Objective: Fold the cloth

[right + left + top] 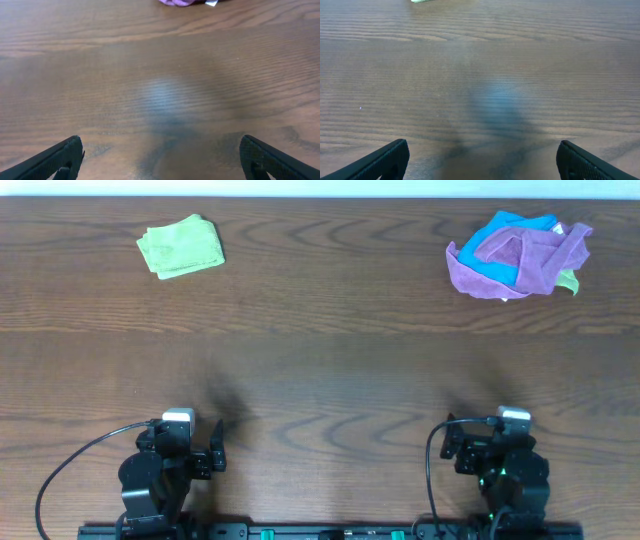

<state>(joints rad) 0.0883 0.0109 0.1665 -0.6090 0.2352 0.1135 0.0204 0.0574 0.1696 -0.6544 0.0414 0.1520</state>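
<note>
The lime-green cloth (pixel 181 246) lies as a small, folded, roughly square stack at the far left of the wooden table. Only a sliver of it (pixel 422 1) shows at the top edge of the left wrist view. My left gripper (pixel 195 445) is open and empty near the front edge, far from the cloth; its fingers (pixel 482 152) are spread wide over bare wood. My right gripper (pixel 490 442) is also open and empty at the front right, with its fingers (pixel 161 150) wide apart over bare wood.
A crumpled pile at the far right holds a purple cloth (pixel 520 260) over a bright blue cloth (pixel 515 225), with a bit of lime green (pixel 569 281) at its right edge. The purple cloth's edge (pixel 180 2) shows in the right wrist view.
</note>
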